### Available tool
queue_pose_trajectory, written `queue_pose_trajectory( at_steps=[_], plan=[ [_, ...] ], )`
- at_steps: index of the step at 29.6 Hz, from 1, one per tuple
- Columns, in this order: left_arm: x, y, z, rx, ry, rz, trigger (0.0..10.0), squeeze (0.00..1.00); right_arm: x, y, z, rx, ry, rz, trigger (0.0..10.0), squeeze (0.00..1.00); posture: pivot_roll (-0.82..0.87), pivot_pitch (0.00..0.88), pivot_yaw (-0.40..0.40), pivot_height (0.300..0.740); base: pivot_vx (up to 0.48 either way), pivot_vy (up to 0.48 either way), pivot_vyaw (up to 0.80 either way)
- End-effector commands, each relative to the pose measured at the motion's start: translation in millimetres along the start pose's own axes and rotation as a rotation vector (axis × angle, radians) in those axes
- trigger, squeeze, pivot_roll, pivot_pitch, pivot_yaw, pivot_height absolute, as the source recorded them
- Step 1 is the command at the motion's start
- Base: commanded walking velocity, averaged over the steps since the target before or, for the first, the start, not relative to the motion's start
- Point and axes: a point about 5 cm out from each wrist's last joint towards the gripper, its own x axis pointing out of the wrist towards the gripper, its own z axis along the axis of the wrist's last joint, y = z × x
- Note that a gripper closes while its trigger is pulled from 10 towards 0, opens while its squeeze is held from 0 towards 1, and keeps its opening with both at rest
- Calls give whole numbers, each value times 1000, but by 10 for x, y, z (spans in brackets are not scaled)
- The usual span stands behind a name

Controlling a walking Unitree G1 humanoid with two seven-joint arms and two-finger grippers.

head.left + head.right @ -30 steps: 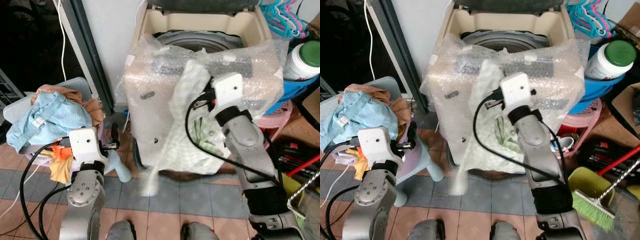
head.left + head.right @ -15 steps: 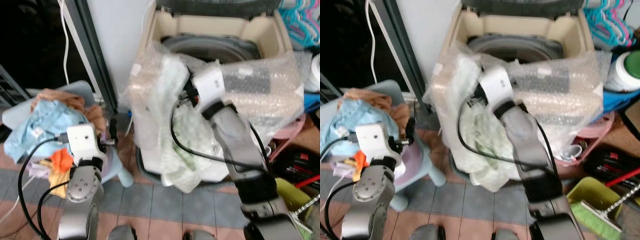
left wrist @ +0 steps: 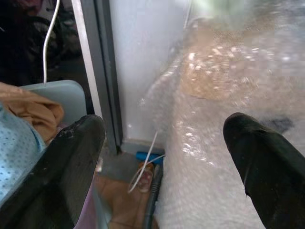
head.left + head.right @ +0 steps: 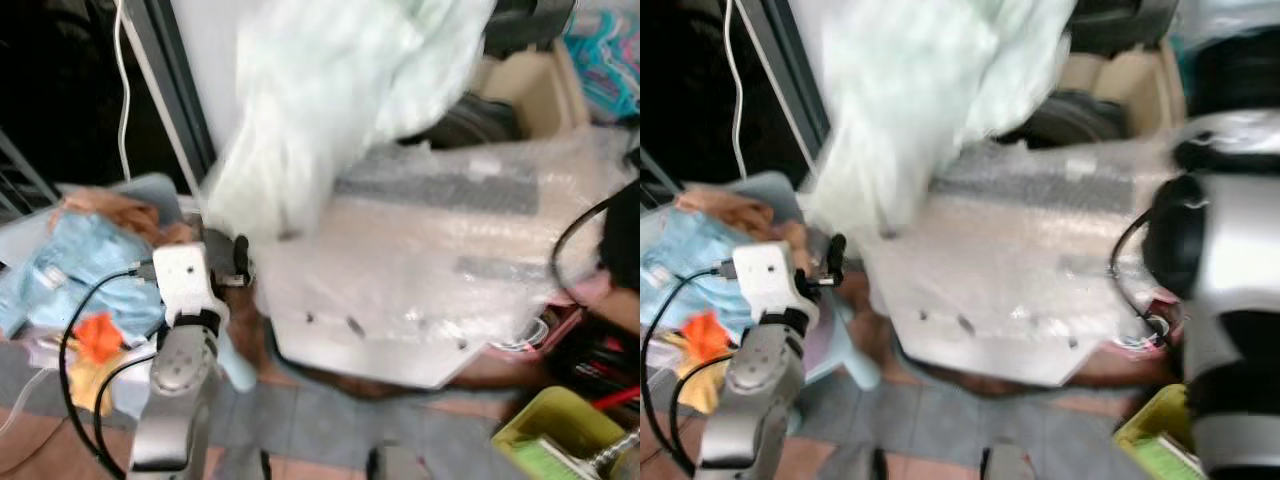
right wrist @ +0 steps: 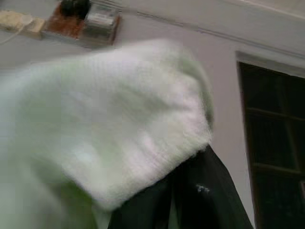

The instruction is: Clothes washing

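A pale green cloth (image 4: 340, 90) hangs blurred, high above the top-loading washing machine (image 4: 525, 85), whose front is wrapped in bubble wrap (image 4: 430, 260). My right gripper (image 5: 178, 191) is shut on that cloth (image 5: 105, 129), which drapes over its black fingers. The right arm's elbow (image 4: 1230, 250) looms large beside the machine. My left gripper (image 3: 164, 143) is open with nothing between its fingers, held low by the machine's left corner, next to the laundry pile (image 4: 70, 270) on a pale blue chair (image 4: 150, 190).
A dark doorway (image 4: 70, 90) with a grey frame (image 4: 175, 110) and a white cable stands at the left. A yellow-green dustpan (image 4: 560, 440) lies on the tiled floor at the right. Coloured hangers (image 4: 605, 60) sit behind the machine.
My right arm has swung the pale green cloth up from the machine's front to high above it. The view has shifted and blurred. The left arm is moving too, at about the same height.
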Motion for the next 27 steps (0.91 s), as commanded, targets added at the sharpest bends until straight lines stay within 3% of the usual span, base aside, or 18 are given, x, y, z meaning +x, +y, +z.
queue_pose_trajectory(
  at_steps=[1, 2, 4, 6, 9, 11, 12, 13, 17, 19, 21, 22, 23, 26, 27],
  plan=[
    [-23, -33, -1, -19, -3, 13, 10000, 0, -95, 291, -158, 31, 65, 112, 10000, 0, -30, 55, 12, 740, 0, 0, 0],
    [-22, -51, 3, -20, -4, 6, 10000, 0, -295, 433, -398, 31, 159, 196, 10000, 0, -28, 60, 11, 740, 0, 0, 0],
    [-21, -55, 13, -22, -4, 5, 10000, 0, -772, 673, -824, 125, 371, 303, 10000, 0, -25, 68, 13, 740, 0, 0, 0],
    [-24, -52, 21, -24, -5, 6, 10000, 0, -1130, 820, -1046, 199, 499, 362, 10000, 0, -23, 76, 14, 740, 0, 0, 0],
    [-40, -29, 3, -24, 4, 13, 10000, 0, -1564, 1001, -1201, 265, 598, 443, 10000, 0, -23, 79, 15, 740, 0, 0, 0],
    [-53, -16, -4, -23, 9, 15, 10000, 0, -1749, 1097, -1244, 322, 642, 469, 10000, 0, -26, 92, 21, 740, 0, 0, 0],
    [-53, -16, -4, -23, 9, 15, 10000, 0, -1749, 1097, -1244, 322, 642, 469, 10000, 0, -26, 92, 21, 740, 0, 0, 0],
    [-57, -16, -5, -18, 11, 12, 10000, 0, -1925, 1170, -1241, 390, 670, 474, 10000, 1000, -27, 96, 23, 740, 0, 0, 0],
    [-58, -11, -2, -13, 12, 9, 10000, 0, -2057, 1216, -1179, 407, 665, 490, 10000, 1000, -27, 97, 23, 740, 0, 0, 0],
    [-62, 2, 0, -11, 13, 13, 10000, 0, -2226, 1252, -1098, 394, 675, 525, 10000, 1000, -22, 99, 22, 740, 0, 0, 0],
    [-66, 10, -3, -5, 18, 19, 10000, 0, -2383, 1269, -1106, 366, 728, 548, 10000, 1000, -20, 99, 22, 740, 0, 0, 0],
    [-66, 10, -3, -5, 18, 19, 10000, 0, -2383, 1269, -1106, 366, 728, 548, 10000, 1000, -20, 99, 22, 740, 0, 0, 0],
    [-69, 17, -11, 3, 26, 27, 10000, 0, -2547, 1267, -1135, 337, 797, 545, 10000, 1000, -19, 100, 21, 740, 0, 0, 0],
    [-77, 35, -20, 9, 39, 41, 10000, 0, -2776, 1180, -1158, 271, 884, 474, 10000, 1000, -13, 104, 21, 740, 0, 0, 0],
    [-77, 35, -20, 9, 39, 41, 10000, 0, -2776, 1180, -1158, 271, 884, 474, 10000, 1000, -13, 104, 21, 740, 0, 0, 0]
  ],
)
